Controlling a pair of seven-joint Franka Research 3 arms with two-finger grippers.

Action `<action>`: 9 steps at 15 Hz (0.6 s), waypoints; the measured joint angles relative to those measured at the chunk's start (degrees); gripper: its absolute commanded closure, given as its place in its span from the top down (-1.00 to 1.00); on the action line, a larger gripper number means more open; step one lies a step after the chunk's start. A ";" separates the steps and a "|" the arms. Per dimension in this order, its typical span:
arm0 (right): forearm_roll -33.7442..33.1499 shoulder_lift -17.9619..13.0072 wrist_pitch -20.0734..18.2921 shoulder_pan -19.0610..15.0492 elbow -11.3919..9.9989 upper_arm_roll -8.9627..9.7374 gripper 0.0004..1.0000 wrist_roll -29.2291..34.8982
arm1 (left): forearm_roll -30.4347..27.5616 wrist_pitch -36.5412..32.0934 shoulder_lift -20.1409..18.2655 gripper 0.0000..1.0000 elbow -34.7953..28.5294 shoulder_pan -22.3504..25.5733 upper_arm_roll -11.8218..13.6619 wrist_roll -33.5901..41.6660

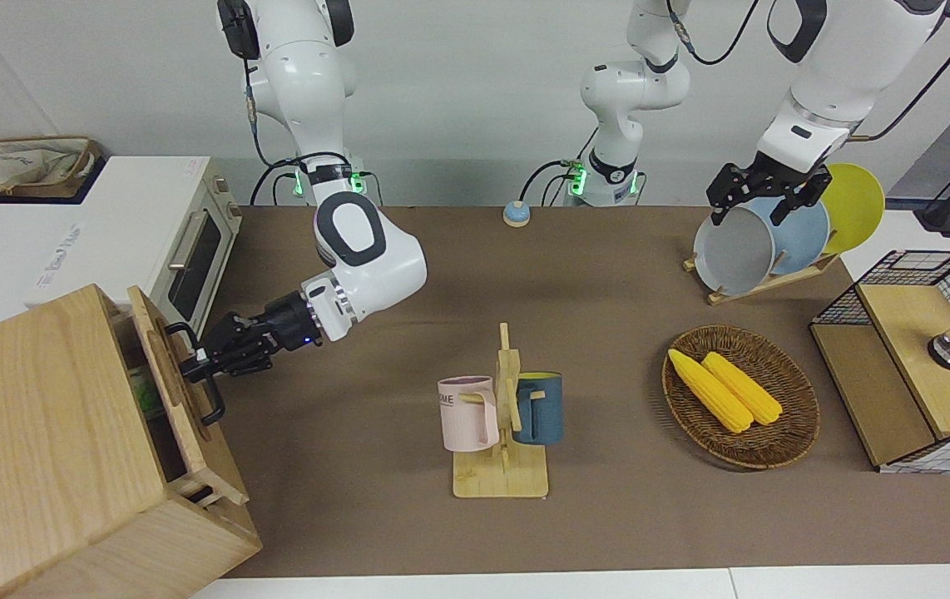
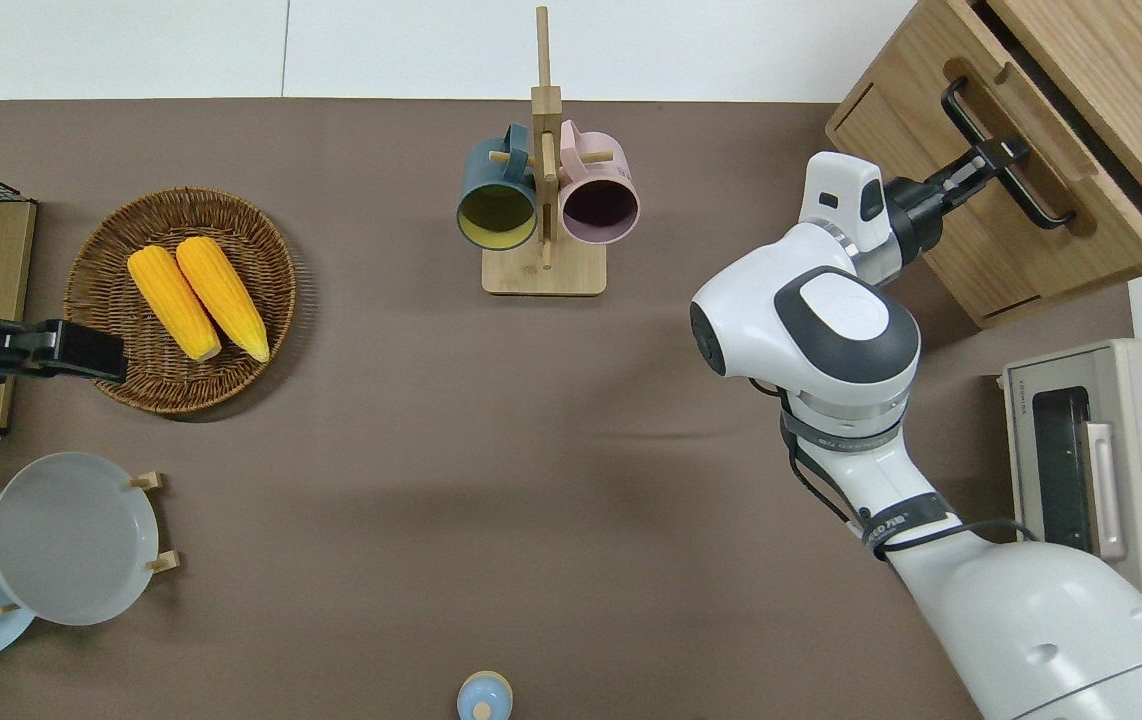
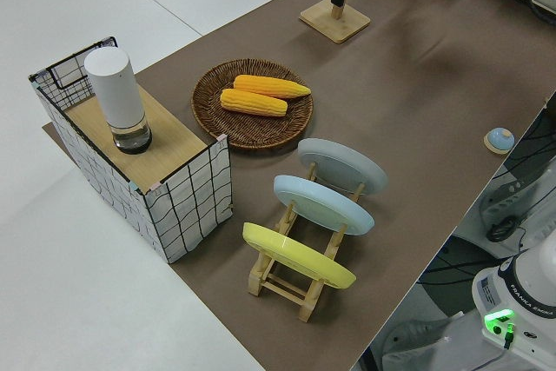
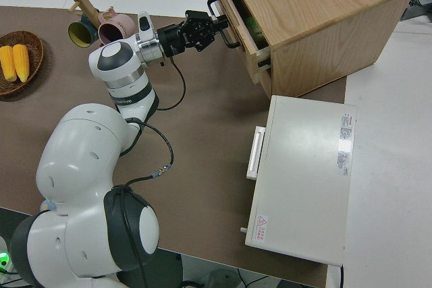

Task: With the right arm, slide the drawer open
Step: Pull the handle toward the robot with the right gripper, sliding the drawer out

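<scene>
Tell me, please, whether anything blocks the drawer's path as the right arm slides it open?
Nothing visible does. The right gripper is at the drawer's handle, and bare table lies where it slides; the mug rack stands well aside.

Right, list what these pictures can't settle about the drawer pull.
- Drawer contents: the front view shows only a green glimpse in the gap, shadowed by the box.
- Right gripper at the handle: its fingers are closed on the bar, but how firmly no view can show.
</scene>
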 measured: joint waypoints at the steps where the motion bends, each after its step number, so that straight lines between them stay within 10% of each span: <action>1: 0.68 0.00 -1.06 0.85 0.00 0.01 -1.00 0.00 | 0.00 0.00 0.00 0.99 0.00 0.00 0.00 0.00; 9: 5.67 0.00 -9.98 8.92 -0.20 0.04 -1.00 0.00 | 0.00 0.00 0.00 0.99 0.00 0.00 0.00 0.00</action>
